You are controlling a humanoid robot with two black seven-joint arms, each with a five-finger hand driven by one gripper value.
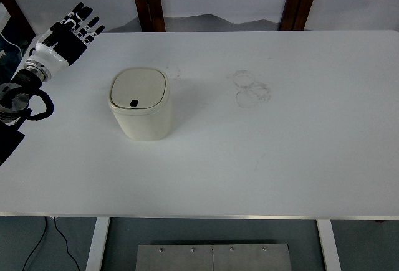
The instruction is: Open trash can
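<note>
Cream trash can (pixel 141 104) on white counter (pixel 280 152), lid shut. Left hand (pixel 70 33) well apart at far-left corner, fingers extended, holding nothing. Opening not begun.

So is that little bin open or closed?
Closed: the trash can stands upright, its lid lying flat on the rim.

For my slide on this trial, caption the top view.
Closed trash can on white table; left hand open, apart from it.

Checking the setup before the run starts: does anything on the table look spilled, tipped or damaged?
Nothing spilled or tipped. The trash can stands upright, lid closed. Only oddity: faint ring marks on the table to its right.
</note>
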